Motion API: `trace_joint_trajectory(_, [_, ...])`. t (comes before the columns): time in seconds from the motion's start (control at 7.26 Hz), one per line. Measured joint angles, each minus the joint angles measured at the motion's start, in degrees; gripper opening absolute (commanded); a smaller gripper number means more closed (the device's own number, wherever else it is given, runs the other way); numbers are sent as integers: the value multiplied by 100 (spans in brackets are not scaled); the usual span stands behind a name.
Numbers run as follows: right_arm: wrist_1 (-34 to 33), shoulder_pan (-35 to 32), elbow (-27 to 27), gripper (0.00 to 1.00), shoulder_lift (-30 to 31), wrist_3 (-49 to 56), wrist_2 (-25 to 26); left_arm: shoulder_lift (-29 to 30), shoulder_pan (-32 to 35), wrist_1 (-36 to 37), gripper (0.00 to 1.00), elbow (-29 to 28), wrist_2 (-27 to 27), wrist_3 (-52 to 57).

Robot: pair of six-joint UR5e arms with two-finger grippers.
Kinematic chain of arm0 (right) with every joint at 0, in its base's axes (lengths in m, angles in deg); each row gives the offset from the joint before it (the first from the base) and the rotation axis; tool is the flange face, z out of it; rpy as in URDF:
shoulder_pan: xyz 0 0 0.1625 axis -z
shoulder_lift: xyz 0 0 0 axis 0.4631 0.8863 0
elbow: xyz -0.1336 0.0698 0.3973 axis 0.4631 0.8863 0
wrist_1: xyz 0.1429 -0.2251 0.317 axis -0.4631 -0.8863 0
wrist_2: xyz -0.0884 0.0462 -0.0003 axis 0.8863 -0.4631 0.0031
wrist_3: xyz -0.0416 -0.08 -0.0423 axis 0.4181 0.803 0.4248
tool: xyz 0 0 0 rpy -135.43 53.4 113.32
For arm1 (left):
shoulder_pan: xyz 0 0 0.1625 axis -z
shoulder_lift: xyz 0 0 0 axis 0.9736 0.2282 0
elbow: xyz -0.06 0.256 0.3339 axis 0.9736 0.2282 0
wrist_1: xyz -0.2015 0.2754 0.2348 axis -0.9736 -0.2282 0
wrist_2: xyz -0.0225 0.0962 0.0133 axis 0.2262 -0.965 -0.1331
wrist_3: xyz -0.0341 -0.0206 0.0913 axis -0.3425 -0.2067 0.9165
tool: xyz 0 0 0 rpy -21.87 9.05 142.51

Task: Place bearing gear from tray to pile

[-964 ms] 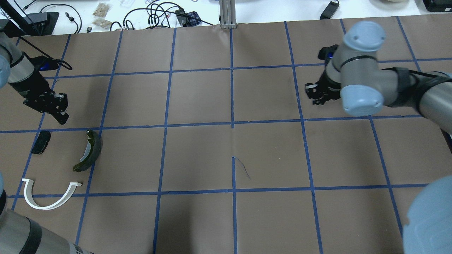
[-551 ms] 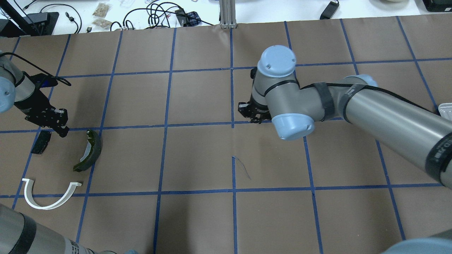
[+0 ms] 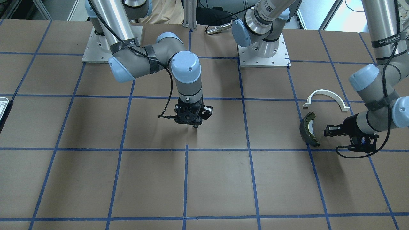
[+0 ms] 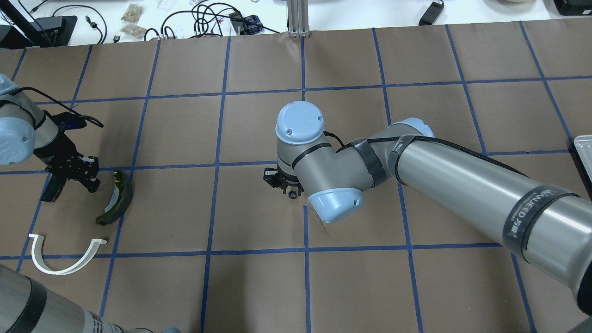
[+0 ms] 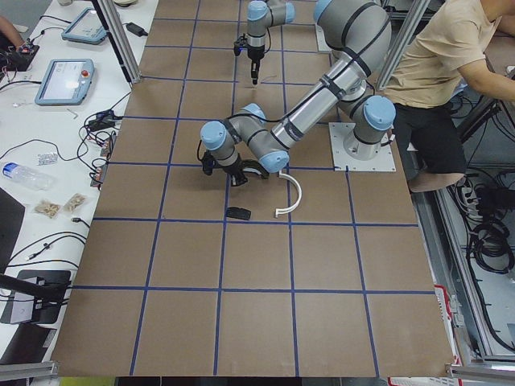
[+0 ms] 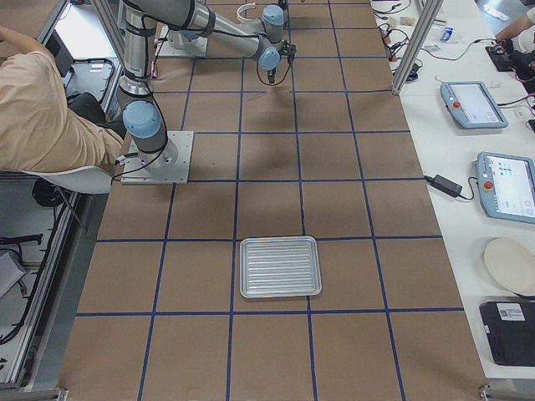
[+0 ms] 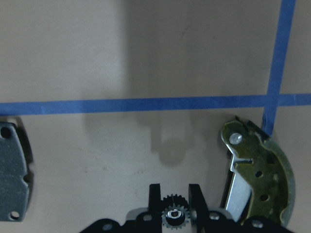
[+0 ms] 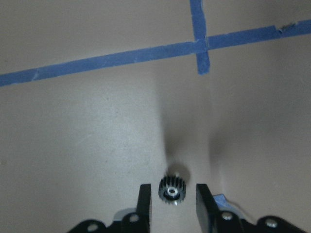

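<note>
My left gripper (image 4: 91, 186) is shut on a small black toothed gear (image 7: 174, 214) and hangs low over the pile. It is between the black pad (image 4: 50, 192) and the olive-grey brake shoe (image 4: 123, 199). The white arch (image 4: 62, 272) lies nearer to me. My right gripper (image 4: 287, 187) is low over the table's middle. Its jaws stand open on either side of a second small gear (image 8: 172, 190), with a gap on each side. The silver tray (image 6: 280, 242) sits at the far right and looks empty.
The table is brown paper with a grid of blue tape. The tray's edge shows at the right border of the overhead view (image 4: 583, 144). A person (image 6: 50, 109) sits behind the robot bases. Cables and tablets lie beyond the table's far edge.
My right arm swept from the table's right side to the middle and came down there. My left gripper moved nearer to me, in between the pad and the brake shoe.
</note>
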Motion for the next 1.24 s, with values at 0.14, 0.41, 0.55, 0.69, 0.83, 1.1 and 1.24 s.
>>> trace_joint_trajectory(0.14, [-75, 4, 27, 100, -3, -113, 13, 37, -1, 39, 6, 26, 3, 5])
trace_joint_trajectory(0.41, [101, 397, 260, 100, 59, 418, 78, 64, -1, 45, 83, 40, -13, 4])
trace_joint_trajectory(0.55, [613, 804, 567, 100, 143, 915, 95, 67, -1, 39, 98, 38, -20, -2])
trace_joint_trajectory(0.69, [1388, 1226, 1027, 100, 290, 1520, 141, 70, 2, 12, 100, 18, -23, -14])
trace_joint_trajectory(0.83, [2387, 1642, 1634, 100, 469, 2074, 218, 57, 18, -44, 100, -18, -26, -30])
trace_joint_trajectory(1.1, [3885, 2200, 2736, 100, 720, 2891, 347, -74, 118, -147, 100, -119, -7, -70])
trace_joint_trajectory(1.24, [4286, 2382, 2988, 100, 865, 3146, 445, -177, 274, -318, 100, -309, 16, -210])
